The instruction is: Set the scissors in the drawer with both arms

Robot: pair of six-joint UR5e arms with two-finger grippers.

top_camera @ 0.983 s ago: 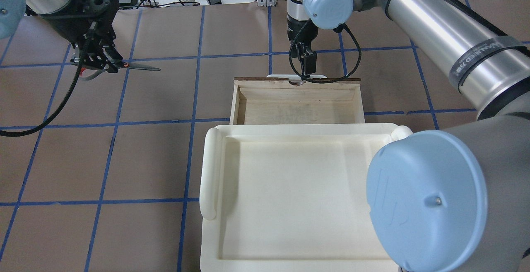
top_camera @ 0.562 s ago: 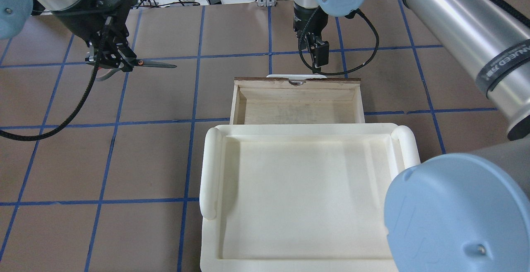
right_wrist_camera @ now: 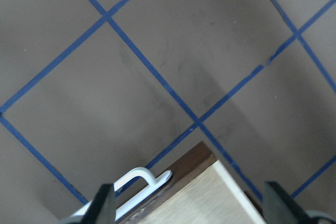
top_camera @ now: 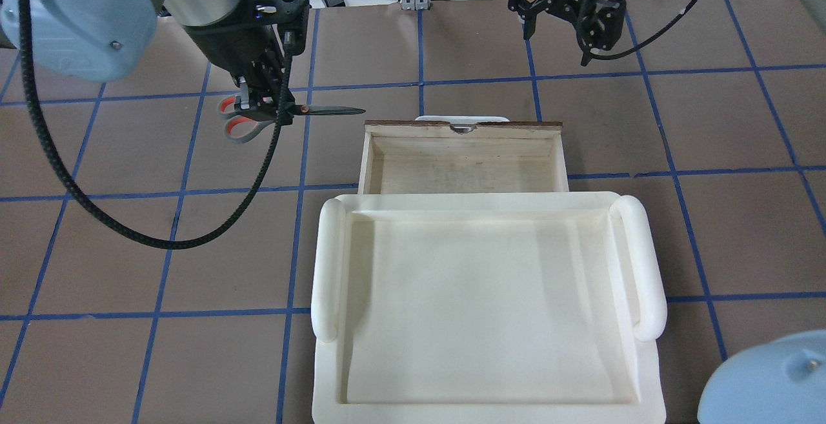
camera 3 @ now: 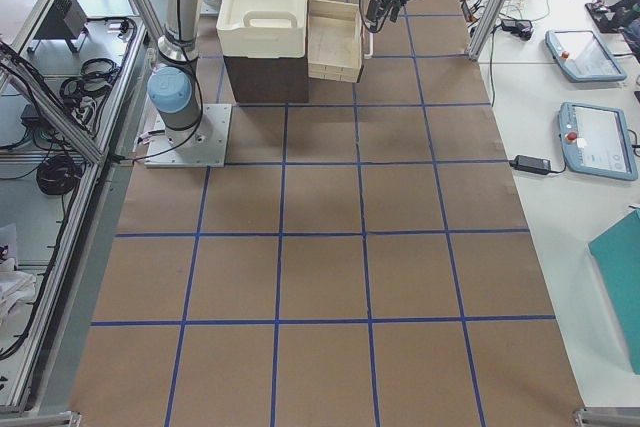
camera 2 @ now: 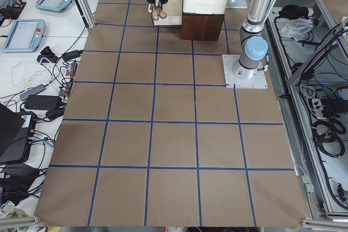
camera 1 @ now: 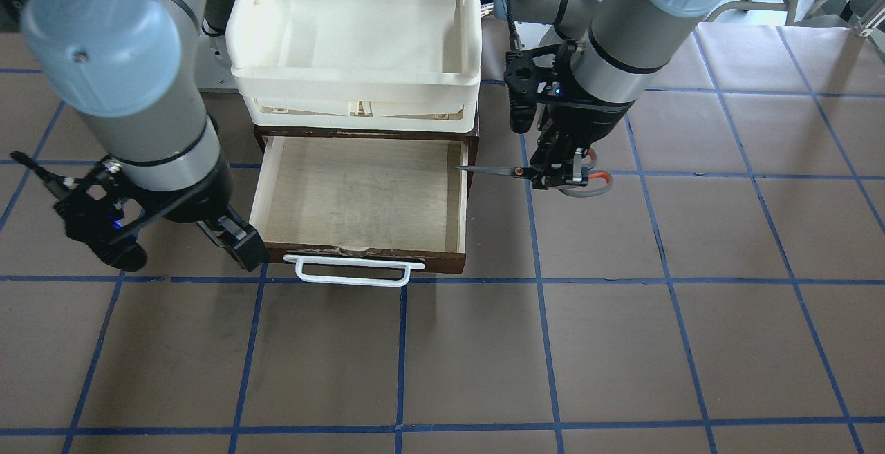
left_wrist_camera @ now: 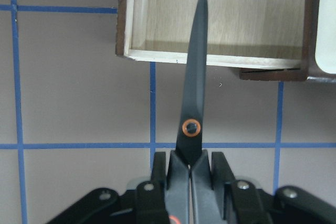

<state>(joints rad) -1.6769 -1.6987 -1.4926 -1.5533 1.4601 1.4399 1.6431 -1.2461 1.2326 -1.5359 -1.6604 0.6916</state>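
Two tools: the left tool is clamped tight on the scissors. The right tool has its jaws spread wide with nothing between them.
Scissors, place: held in the air over the counter, at about 10 o'clock from the middle of the drawer in the overhead view. The blades are closed and level, pointing toward 3 o'clock.
Tip: the front view puts the tip right at the drawer's side wall. I judge it to be at the edge, with the rest of the scissors outside.
Drawer: pulled out toward 12 o'clock from under the cream tray. Its pale inside is showing and the white handle is on its front.
Right tool, place: about 1 o'clock from the drawer, apart from the handle.
Grip: the fingers pinch the scissors just behind the orange-ringed pivot. The loops stick out toward 9 o'clock.
Handling: probably light and stiff. Smooth steel could swivel in a narrow pinch, so a hold near the pivot, close to the balance point, seems sound. The sharp tip may catch the wall.
Next step, as I judge it: carry toward 3 o'clock until the whole pair is over the drawer's floor, then lower and let go.
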